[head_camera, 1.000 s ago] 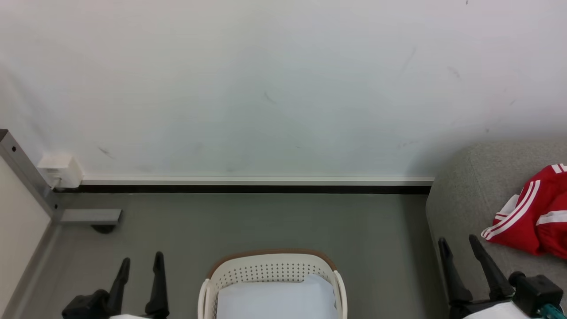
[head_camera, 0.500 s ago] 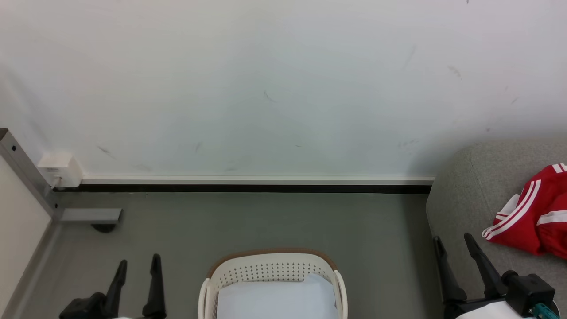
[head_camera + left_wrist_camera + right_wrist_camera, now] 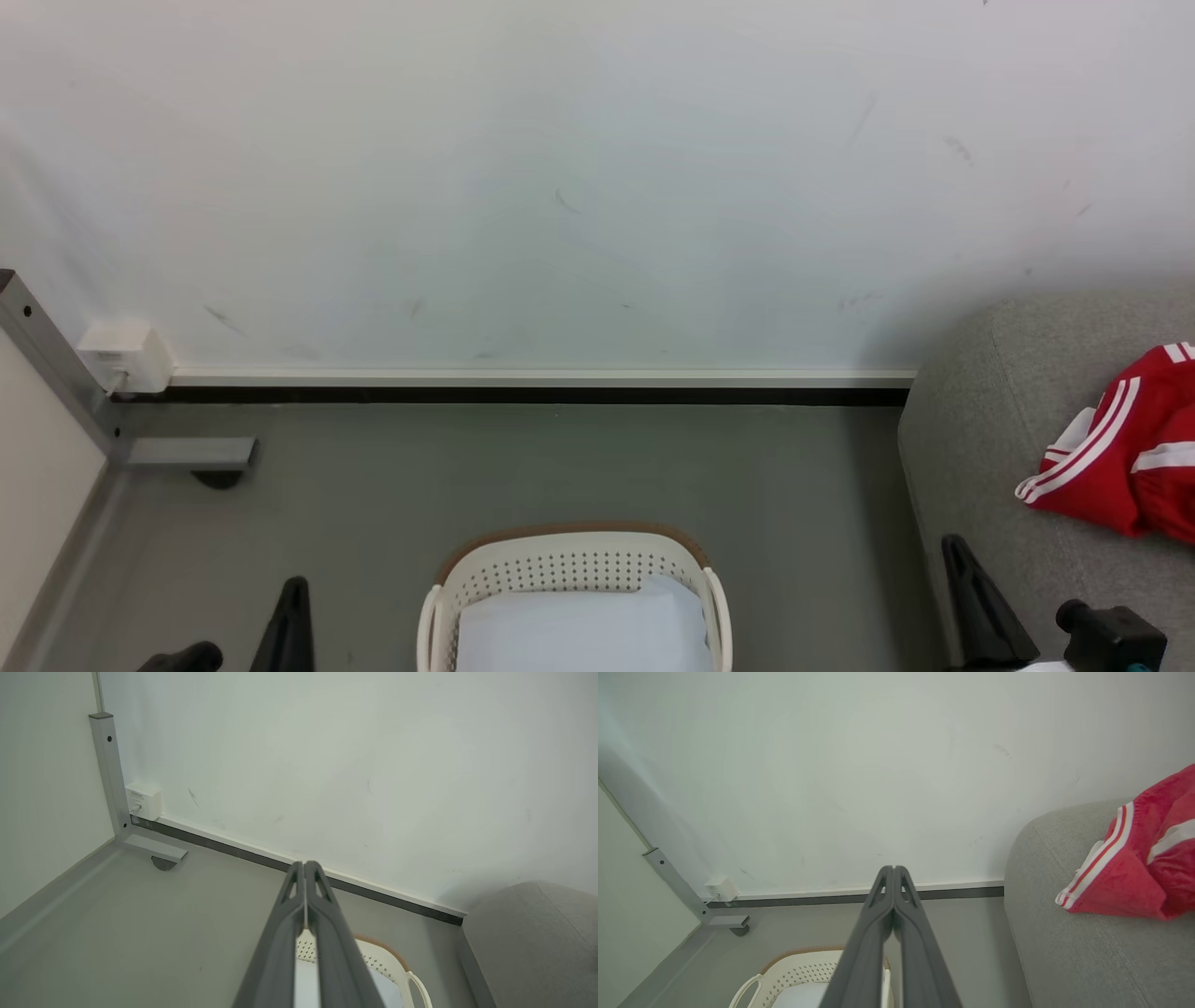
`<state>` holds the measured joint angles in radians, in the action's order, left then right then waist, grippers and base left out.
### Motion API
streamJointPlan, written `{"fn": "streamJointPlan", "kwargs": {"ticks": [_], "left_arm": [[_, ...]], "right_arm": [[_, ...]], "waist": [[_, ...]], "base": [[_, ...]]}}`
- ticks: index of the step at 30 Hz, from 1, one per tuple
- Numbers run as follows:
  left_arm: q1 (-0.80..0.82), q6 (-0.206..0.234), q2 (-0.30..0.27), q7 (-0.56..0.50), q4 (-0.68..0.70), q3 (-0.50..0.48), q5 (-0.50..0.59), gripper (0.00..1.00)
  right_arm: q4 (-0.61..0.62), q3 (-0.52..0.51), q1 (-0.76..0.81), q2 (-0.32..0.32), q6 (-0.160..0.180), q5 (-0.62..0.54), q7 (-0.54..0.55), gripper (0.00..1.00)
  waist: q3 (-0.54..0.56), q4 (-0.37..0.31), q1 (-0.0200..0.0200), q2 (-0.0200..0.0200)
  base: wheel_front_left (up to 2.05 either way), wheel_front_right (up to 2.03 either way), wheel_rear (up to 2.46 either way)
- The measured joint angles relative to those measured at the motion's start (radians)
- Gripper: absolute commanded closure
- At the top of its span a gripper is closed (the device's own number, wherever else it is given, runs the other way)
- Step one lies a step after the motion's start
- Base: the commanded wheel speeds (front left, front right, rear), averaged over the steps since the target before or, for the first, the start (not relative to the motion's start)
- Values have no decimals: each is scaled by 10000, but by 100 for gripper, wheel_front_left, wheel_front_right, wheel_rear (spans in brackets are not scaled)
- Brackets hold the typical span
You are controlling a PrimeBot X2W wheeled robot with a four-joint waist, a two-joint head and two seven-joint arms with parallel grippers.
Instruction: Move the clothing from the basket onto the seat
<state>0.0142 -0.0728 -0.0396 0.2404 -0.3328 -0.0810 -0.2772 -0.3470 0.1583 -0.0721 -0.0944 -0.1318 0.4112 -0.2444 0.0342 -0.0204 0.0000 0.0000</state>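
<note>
Clothing: I see the red clothing [image 3: 1130,457] lying on the seat [image 3: 971,439], to my right.
Basket: the basket [image 3: 569,560] stands ahead, holding a pale pad [image 3: 579,635].
Between: grey floor [image 3: 803,485].
Claws: left gripper [image 3: 304,865] and right gripper [image 3: 893,870] pinched together, holding nothing.
Change: both were spread a second ago.

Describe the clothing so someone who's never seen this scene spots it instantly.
Start at the big light-grey sofa on the right, against the white wall. On it lies a crumpled red garment. It is bright red with white stripe trim, unlike the pale pad in the cream basket on the floor.
</note>
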Motion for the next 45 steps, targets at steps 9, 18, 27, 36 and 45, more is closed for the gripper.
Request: {"fn": "streamJointPlan", "kwargs": {"ticks": [9,18,27,36,45], "left_arm": [[33,-73,-2,-418,94,-33,-1634,100],[85,-105,-4,-794,222,-35,-3127,100],[191,-190,-6,-1129,297,-58,-4426,100],[277,-209,-8,-1453,382,-84,-5643,100],[374,-282,-15,-1756,449,-111,-6767,100]], "right_arm": [[100,-330,-7,40,0,1490,443,100],[215,-635,-29,82,0,2803,842,100],[299,-901,-41,128,0,4002,1212,100],[407,-1137,-65,184,0,5081,1528,100],[502,-1365,-81,232,0,6050,1825,100]], "waist": [[-28,15,0,0],[-56,31,0,0],[-83,46,0,0],[-110,61,0,0],[-138,76,0,0]], "base": [[0,0,0],[0,0,0],[0,0,0],[0,0,0],[0,0,0]]}}
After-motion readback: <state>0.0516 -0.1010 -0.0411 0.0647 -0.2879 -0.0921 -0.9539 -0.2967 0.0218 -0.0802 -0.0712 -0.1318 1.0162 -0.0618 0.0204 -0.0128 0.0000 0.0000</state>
